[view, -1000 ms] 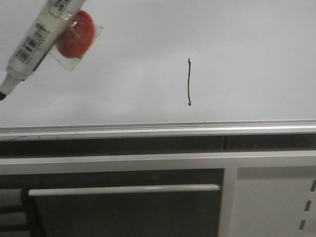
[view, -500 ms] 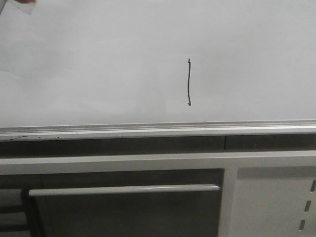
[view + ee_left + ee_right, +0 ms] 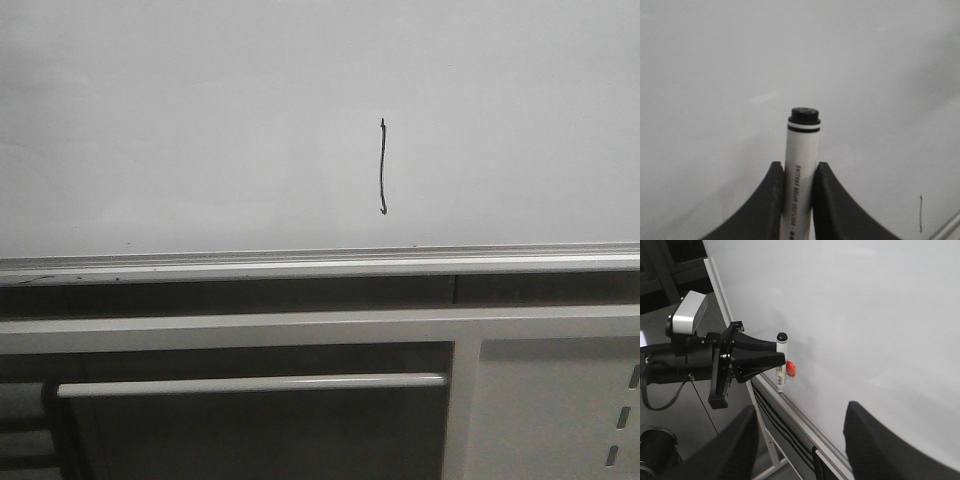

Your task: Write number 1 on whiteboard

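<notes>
Front view: one number 1 (image 3: 382, 166) is showing on the whiteboard (image 3: 200, 130), right of centre, above the tray rail (image 3: 320, 262); no gripper is appearing.

Left wrist view: the left gripper (image 3: 799, 172) is clamping one marker (image 3: 801, 165), the stroke well apart.

Right wrist view: the right gripper (image 3: 799, 440) is standing wide open, holding nothing.

Bare whiteboard (image 3: 200, 120) — tray rail (image 3: 320, 262) (below) protruding

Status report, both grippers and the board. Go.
Left gripper shut on marker, off the whiteboard. Right gripper open, empty. Number 1 drawn. Nothing in the way.
</notes>
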Controlling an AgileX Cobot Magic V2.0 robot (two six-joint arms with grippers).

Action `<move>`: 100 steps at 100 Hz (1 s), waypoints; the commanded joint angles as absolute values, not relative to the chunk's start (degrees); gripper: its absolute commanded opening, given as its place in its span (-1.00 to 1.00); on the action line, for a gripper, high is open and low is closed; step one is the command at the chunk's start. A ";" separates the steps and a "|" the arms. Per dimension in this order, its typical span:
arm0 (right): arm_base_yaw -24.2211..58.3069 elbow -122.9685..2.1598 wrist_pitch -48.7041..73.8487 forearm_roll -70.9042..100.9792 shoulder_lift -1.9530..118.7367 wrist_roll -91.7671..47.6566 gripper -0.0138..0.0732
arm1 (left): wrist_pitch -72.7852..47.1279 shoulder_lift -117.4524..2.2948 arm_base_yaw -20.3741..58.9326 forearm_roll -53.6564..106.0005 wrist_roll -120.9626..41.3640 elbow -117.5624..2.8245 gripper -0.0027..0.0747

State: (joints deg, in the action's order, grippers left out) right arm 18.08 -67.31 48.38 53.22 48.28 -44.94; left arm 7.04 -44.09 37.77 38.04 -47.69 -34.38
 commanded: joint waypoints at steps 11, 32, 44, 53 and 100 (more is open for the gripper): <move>17.74 -69.21 45.81 55.58 47.90 -45.14 0.13 | 18.54 -43.91 37.71 38.43 -47.47 -33.57 -0.98; 17.74 -69.21 45.70 55.58 47.90 -45.14 0.13 | 25.19 -43.91 37.71 41.90 -47.47 -32.57 -0.98; 17.74 -69.21 45.56 55.58 47.90 -45.14 0.13 | 26.54 -43.91 37.71 43.58 -47.47 -32.57 -0.98; 17.74 -69.21 45.56 55.58 47.90 -45.14 0.13 | 27.48 -43.91 37.71 44.03 -47.36 -32.57 -0.98; 17.74 -69.21 45.43 55.58 47.90 -45.14 0.13 | 32.14 -46.62 37.82 44.64 -46.88 -32.57 -0.98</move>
State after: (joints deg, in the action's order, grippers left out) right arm 18.08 -67.31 48.38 53.22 48.28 -44.96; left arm 28.73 -45.74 37.77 45.74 -47.60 -30.97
